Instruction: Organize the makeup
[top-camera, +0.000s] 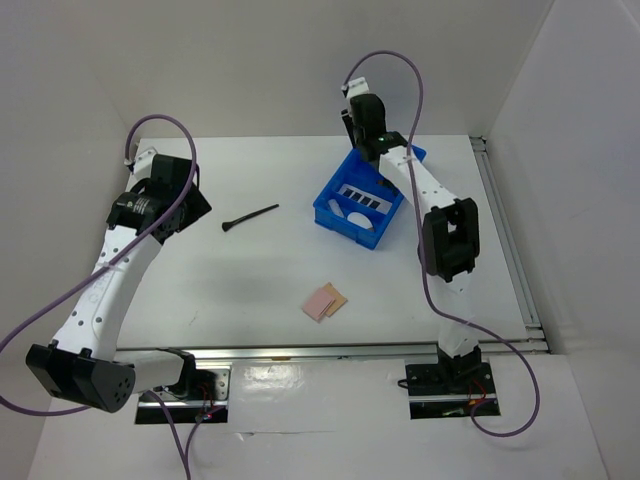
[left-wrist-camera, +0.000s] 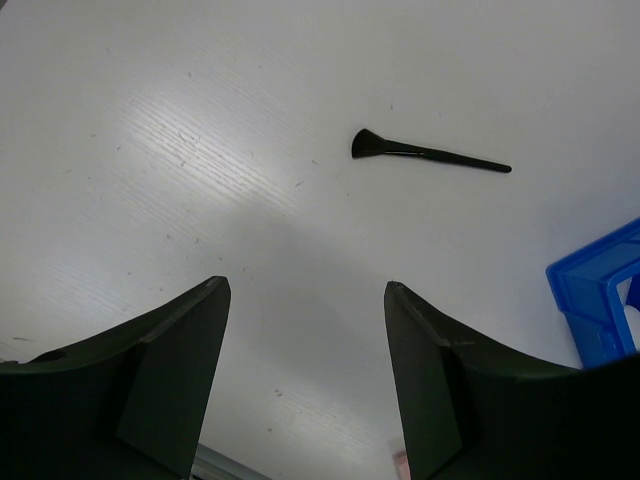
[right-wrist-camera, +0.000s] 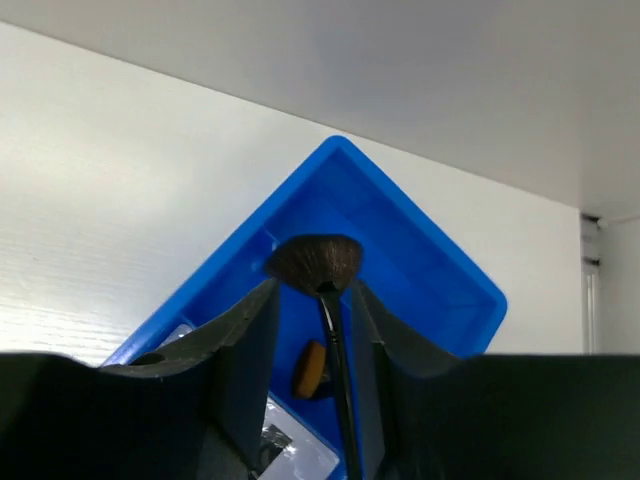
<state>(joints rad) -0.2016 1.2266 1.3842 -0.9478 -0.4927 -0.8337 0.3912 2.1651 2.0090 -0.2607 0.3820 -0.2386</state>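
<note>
Brush (right-wrist-camera: 316, 263) handle cut off | between right end effector (right-wrist-camera: 313, 288) fingers | grip unclear

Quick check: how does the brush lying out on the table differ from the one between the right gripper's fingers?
The table brush lies flat on the white table, well apart from the blue tray; the other brush sits between the right gripper's fingers over that tray. Whether it is clamped I cannot tell. The table brush's head looks black; the other brush's bristles look brown. Both have thin black handles.
</note>
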